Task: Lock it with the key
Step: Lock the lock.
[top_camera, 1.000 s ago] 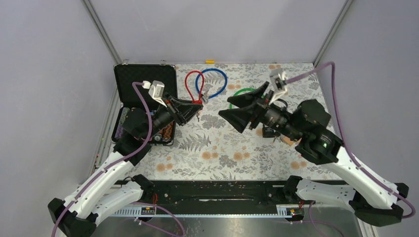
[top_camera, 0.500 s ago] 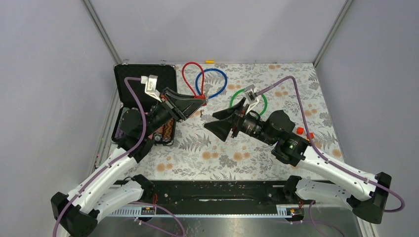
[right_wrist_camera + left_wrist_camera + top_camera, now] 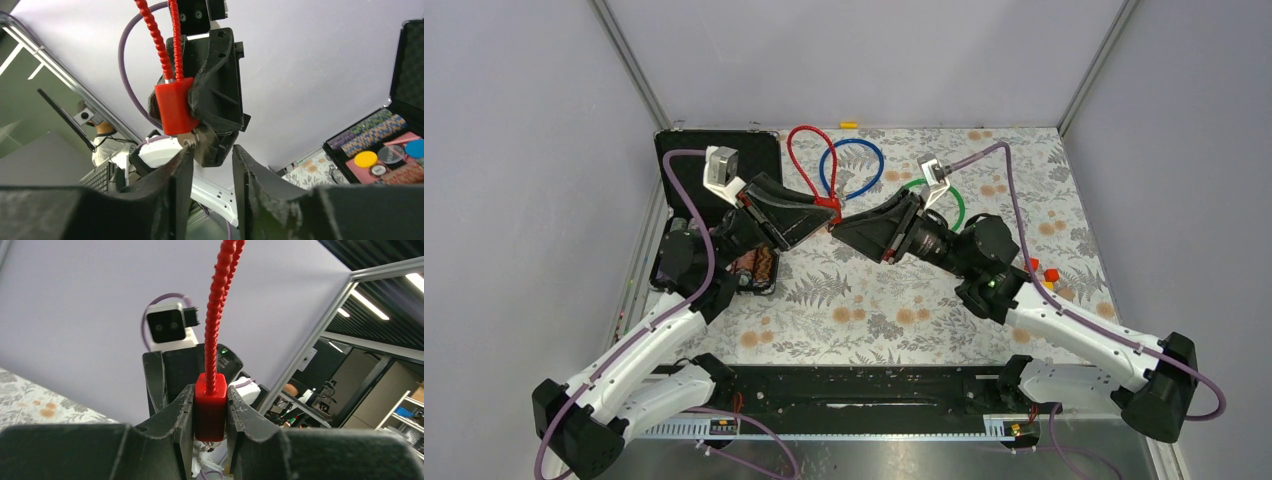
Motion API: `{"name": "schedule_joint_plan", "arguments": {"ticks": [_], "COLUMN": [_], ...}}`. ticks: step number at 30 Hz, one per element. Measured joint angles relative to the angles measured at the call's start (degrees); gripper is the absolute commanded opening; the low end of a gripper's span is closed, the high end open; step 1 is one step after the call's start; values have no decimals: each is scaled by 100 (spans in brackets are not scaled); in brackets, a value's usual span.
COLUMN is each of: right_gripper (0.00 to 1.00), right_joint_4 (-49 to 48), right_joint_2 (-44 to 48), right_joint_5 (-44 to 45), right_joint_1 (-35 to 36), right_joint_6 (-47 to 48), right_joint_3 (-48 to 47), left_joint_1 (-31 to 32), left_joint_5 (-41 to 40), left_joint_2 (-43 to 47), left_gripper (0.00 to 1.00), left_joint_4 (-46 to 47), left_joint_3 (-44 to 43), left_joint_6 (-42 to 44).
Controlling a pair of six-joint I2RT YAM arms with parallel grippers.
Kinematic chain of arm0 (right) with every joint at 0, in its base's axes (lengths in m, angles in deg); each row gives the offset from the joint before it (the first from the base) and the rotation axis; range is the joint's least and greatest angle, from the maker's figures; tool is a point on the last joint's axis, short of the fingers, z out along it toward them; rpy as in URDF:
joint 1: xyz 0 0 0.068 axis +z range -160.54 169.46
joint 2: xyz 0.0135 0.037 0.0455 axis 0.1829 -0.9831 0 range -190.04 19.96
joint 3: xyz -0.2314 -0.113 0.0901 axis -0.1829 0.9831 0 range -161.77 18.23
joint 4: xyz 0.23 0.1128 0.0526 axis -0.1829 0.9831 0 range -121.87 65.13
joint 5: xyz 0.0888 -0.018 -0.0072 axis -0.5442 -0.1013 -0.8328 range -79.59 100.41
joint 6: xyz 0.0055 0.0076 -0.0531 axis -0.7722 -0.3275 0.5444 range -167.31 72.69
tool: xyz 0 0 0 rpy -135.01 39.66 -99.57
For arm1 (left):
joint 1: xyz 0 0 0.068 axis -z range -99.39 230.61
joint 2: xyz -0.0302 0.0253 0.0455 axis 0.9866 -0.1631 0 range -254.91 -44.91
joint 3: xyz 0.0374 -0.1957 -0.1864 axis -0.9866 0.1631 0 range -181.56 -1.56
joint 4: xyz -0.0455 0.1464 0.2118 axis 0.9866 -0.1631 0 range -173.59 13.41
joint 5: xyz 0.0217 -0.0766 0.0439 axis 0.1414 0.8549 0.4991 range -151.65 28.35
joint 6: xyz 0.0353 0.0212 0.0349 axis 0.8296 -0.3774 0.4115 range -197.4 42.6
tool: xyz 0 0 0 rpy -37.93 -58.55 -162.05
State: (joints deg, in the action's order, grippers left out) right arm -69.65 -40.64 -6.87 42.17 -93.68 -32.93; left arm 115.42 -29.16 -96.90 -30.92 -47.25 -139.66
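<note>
My left gripper (image 3: 822,213) is shut on the red lock body (image 3: 829,206) of a red cable lock, held above the table; its cable loop (image 3: 802,160) rises behind. In the left wrist view the body (image 3: 210,410) sits upright between the fingers (image 3: 182,412). A small metal key (image 3: 189,143) sticks out under the lock body (image 3: 172,106). My right gripper (image 3: 846,228) faces the left one from the right, open and empty (image 3: 212,150). Its left fingertip is right beside the key; I cannot tell if they touch.
A blue cable lock (image 3: 864,165) and a green one (image 3: 956,202) lie on the patterned table behind the grippers. An open black case (image 3: 686,158) with poker chips (image 3: 380,145) stands at the left. Small red and orange pieces (image 3: 1039,268) lie at the right.
My right arm has swung left and brought its open gripper up to the lock. My left gripper has kept hold of the red lock and raised it a little.
</note>
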Motion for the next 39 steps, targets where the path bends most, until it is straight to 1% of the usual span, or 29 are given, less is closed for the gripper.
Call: {"name": "schedule_joint_plan", "arguments": {"ticks": [1,2,3,4,7,8,12,15,18,20,24,26,31,33,37,39], "right_gripper": [32,31,32,36,54,58,64,70,72,71,60,57,44,43,47,44], "right_joint_4": [-142,-245,-343,-420,-608,-662,-938,-1115,-1296,-1360,-1318,-1287,-1268,-1250,-1134,-1104], "right_joint_2": [-74,-127,-184,-236,-382,-407,-422,-420,-420,-420,-428,-463,-570,-605,-730,-774], "right_joint_5": [-94,-146,-225,-291,-446,-492,-616,-645,-743,-837,-986,-1058,-1193,-1244,-1353,-1388], "right_joint_1": [-22,-28,-37,-37,-39,-42,-48,-48,-48,-48,-50,-55,-59,-59,-59,-59], "right_joint_6": [-153,-223,-315,-413,-616,-669,-765,-774,-763,-732,-619,-577,-555,-551,-553,-553], "right_joint_3": [0,-11,-20,-35,-50,-50,-50,-35,-9,-11,-122,-271,-516,-529,-632,-662], "left_joint_1": [0,-9,-20,-22,-15,-15,-15,-15,-15,-15,-15,-15,-15,-15,-15,-15], "left_joint_5": [44,68,74,96,181,192,214,227,229,229,232,232,234,234,234,234], "left_joint_2": [-9,-15,-22,-26,-26,-26,-26,-26,-24,-26,-28,-28,-68,-81,-105,-114], "left_gripper": [0,0,0,0,0,0,0,0,0,0,0,0,0,0,0,0], "left_joint_4": [98,173,238,293,422,452,501,501,503,505,542,553,592,590,632,636], "left_joint_3": [-33,-48,-70,-94,-144,-157,-203,-247,-273,-284,-284,-284,-289,-291,-293,-295], "left_joint_6": [-39,-83,-131,-160,-232,-238,-254,-251,-251,-256,-321,-350,-387,-389,-389,-389]}}
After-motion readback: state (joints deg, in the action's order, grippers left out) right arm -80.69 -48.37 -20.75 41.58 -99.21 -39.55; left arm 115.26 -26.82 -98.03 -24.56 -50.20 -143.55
